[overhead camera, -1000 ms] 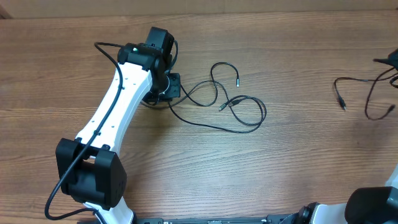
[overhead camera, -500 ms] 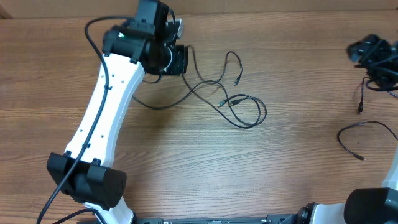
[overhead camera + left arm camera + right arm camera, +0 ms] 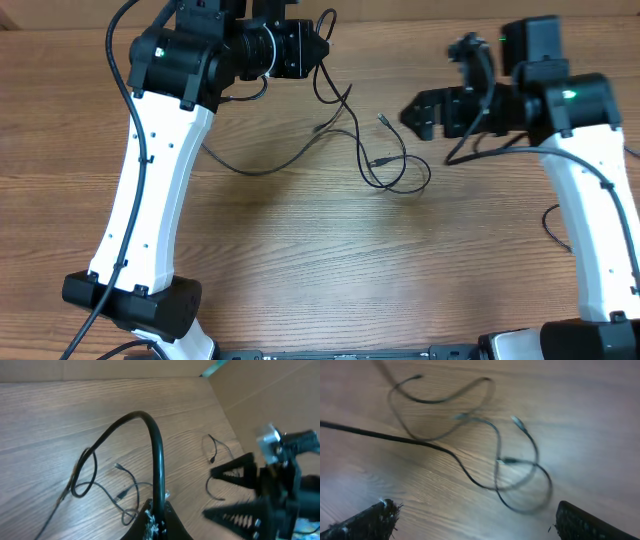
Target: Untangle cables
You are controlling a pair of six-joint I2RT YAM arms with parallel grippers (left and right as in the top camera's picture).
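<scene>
Thin black cables lie tangled mid-table, small plugs showing at loose ends. My left gripper hovers at the upper left, shut on one strand that hangs down into the tangle. In the left wrist view the left gripper pinches that cable, which arcs up from the jaws. My right gripper is just right of the tangle, wide open and empty. In the right wrist view the cables spread below the right gripper, blurred, with its fingertips far apart.
A separate piece of black cable lies at the right edge behind the right arm. The white left arm crosses the left side of the wooden table. A cardboard wall stands beyond the table.
The left gripper has moved up and right, lifting its strand and stretching the tangle. The right gripper has opened and swung in from the right edge to the tangle, leaving its cable behind.
</scene>
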